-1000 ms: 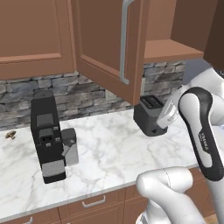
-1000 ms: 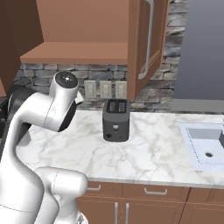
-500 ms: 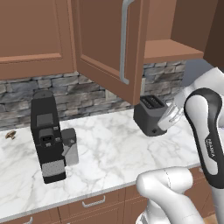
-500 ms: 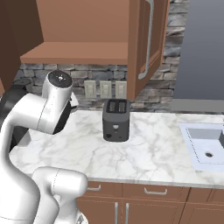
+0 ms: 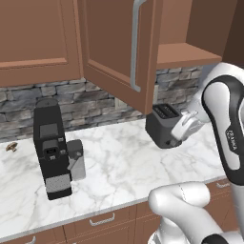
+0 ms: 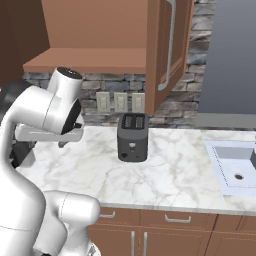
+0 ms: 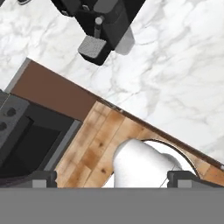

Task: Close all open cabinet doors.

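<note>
One cabinet door (image 5: 114,52) stands swung open over the counter, a reddish-brown panel with a long silver bar handle (image 5: 136,45). The right base view shows the same door (image 6: 161,55) nearly edge-on, beside the exposed shelf (image 6: 85,60). The door to its left (image 5: 33,38) is shut. A dark brown panel (image 5: 237,28) at the right edge may be another door standing out. My gripper (image 7: 113,178) is open, with its fingertips (image 7: 43,177) far apart and nothing between them. It points down over the counter's front edge. My hand (image 5: 185,126) hangs by the toaster, well below the open door.
A black toaster (image 5: 164,125) stands under the open door. A black coffee machine (image 5: 52,152) is on the left of the marble counter (image 5: 119,162). A sink (image 6: 235,167) lies to the right. Drawer fronts (image 6: 175,217) run below. A dark stove (image 7: 22,140) adjoins the counter.
My arm's upper links have shifted and the elbow has risen a little. The hand has stayed near the toaster. The doors have not moved.
</note>
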